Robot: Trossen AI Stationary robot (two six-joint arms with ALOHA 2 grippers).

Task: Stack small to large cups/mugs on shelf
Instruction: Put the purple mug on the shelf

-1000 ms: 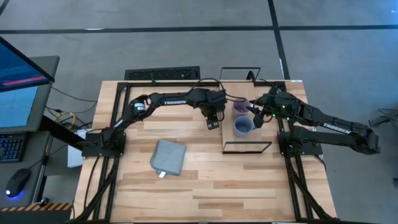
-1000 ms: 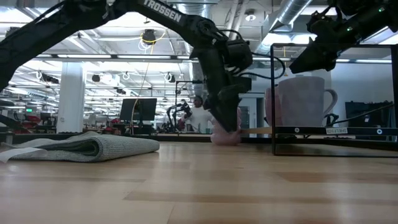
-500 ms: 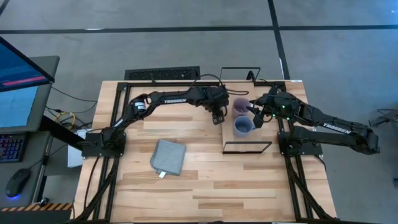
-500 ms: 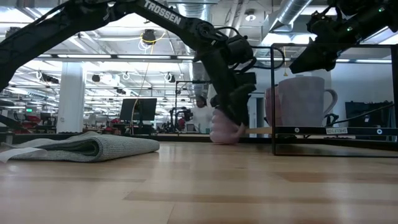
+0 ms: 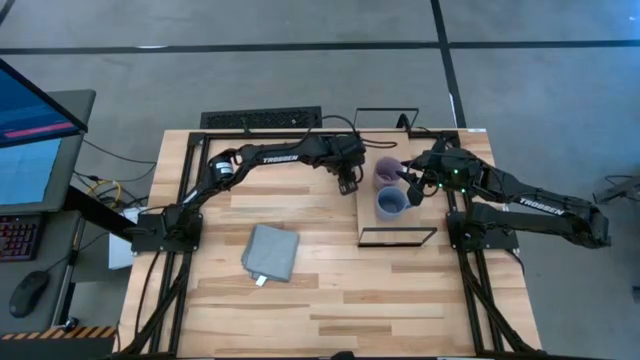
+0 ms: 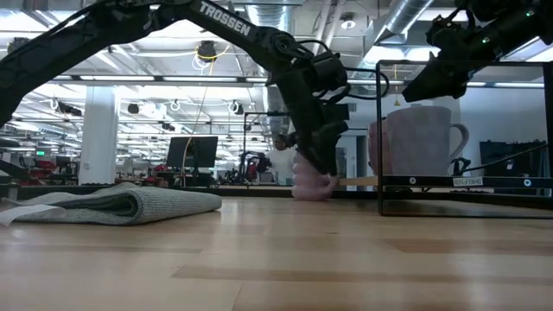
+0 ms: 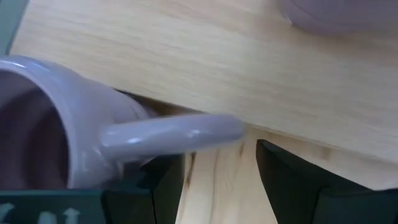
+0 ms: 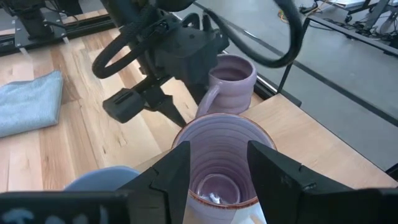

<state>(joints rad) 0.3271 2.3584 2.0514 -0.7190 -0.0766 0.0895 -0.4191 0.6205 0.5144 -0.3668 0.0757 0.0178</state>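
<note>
On the striped wooden tabletop (image 5: 300, 300) the narrow pale wood shelf on its thin black wire frame (image 5: 420, 215) sits at about 2 o'clock from the table's middle, and a folded grey cloth (image 5: 271, 251) lies at about 8 o'clock. Two mugs stand upright on the shelf board: the larger pale lavender handled mug (image 5: 387, 168) and, just beside it at its 6 o'clock, the blue-grey mug (image 5: 390, 203). The smaller pale lavender mug (image 6: 309, 183) is at 9 o'clock from the larger one, at the shelf's edge, mouth up, with its base lower than the board and about level with the tabletop. The left gripper (image 5: 347, 186) is right over this small mug, fingers about half open, and the mug's handle lies across the gap at their tips; whether either finger touches it cannot be told. The right gripper (image 5: 412, 188) hangs at 3 o'clock from the larger lavender mug, above its rim and clear of it, fingers spread apart and pinching nothing
</note>
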